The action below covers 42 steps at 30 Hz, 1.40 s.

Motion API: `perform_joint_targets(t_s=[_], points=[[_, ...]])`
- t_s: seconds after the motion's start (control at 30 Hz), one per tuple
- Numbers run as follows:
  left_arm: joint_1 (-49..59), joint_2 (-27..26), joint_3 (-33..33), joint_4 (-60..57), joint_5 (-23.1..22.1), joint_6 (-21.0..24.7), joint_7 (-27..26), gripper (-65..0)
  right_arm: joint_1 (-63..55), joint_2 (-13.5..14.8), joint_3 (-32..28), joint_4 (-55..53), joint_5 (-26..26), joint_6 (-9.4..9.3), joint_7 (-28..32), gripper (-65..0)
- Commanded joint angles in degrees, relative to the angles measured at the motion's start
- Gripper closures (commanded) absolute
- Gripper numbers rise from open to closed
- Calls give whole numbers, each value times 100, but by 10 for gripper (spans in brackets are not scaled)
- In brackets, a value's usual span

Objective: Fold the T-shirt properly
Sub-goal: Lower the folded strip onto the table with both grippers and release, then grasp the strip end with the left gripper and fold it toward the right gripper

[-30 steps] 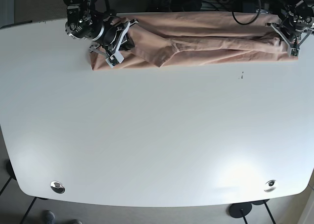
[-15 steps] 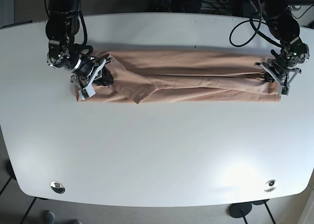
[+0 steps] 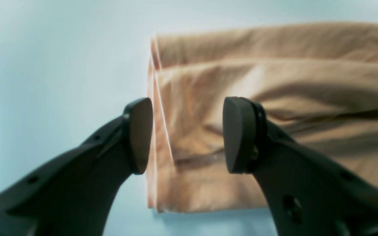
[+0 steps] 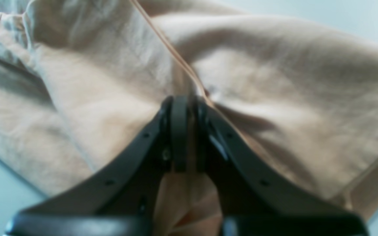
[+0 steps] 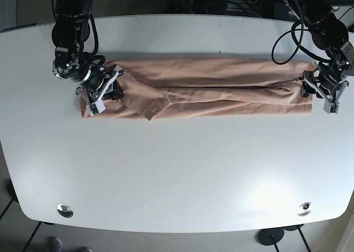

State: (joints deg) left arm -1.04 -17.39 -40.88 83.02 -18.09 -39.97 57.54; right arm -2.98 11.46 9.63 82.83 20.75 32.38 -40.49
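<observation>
Left end effector (image 3: 185, 134) now spread, released from T-shirt (image 5: 210, 89), right end effector (image 4: 189, 131) still pinching cloth

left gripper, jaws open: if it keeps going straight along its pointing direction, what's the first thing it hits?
Most likely the T-shirt. The left gripper is open with the folded end edge of the fabric lying between its jaws, so that edge comes first, with the table beneath. Depth to the cloth is unclear.
</observation>
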Motion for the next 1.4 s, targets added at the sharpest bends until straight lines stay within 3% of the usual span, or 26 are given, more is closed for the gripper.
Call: perform_joint_targets(t_s=[0.03,0.1,0.23,0.5,0.57,0.63,0.73,0.83,1.0,1.17,1.4], points=[[-199,-261,-118,-307,-156,-3,-114,-322,13,27,0,12,-154,-43,-158,-49],[-226,-367,-206,-781,-253,-3,-132,-322,13,27,-9,12,-154,-43,-158,-49],[-217,-666,-224,-1476,-956,-3,-141,-322,13,18,-9,12,-154,-43,-158,-49],[-217,-701,-197,-2170,-1018,-3,-149,-321,13,18,9,12,-154,-43,-158,-49],[-217,-701,58,-2232,-1009,-3,-149,-317,13,18,9,12,-154,-43,-158,-49],[-217,-701,348,-2232,-1018,-3,-149,-253,13,10,9,12,-154,-43,-158,-49],[-217,-674,462,-2223,-1018,-3,-149,-25,13,-69,17,12,-154,-43,-158,-49],[-191,-666,462,-1907,-1027,-3,-264,-18,13,-96,17,12,-154,-43,-158,-49],[346,-226,471,106,-1009,-3,-273,-17,13,-105,17,21,-154,-43,-158,-49],[706,337,1684,1689,-1009,-3,-264,-17,13,-105,17,38,-154,-51,-158,-49],[486,1198,3196,1733,-1018,-3,-308,-18,13,-105,17,38,-154,-51,-158,-49]])
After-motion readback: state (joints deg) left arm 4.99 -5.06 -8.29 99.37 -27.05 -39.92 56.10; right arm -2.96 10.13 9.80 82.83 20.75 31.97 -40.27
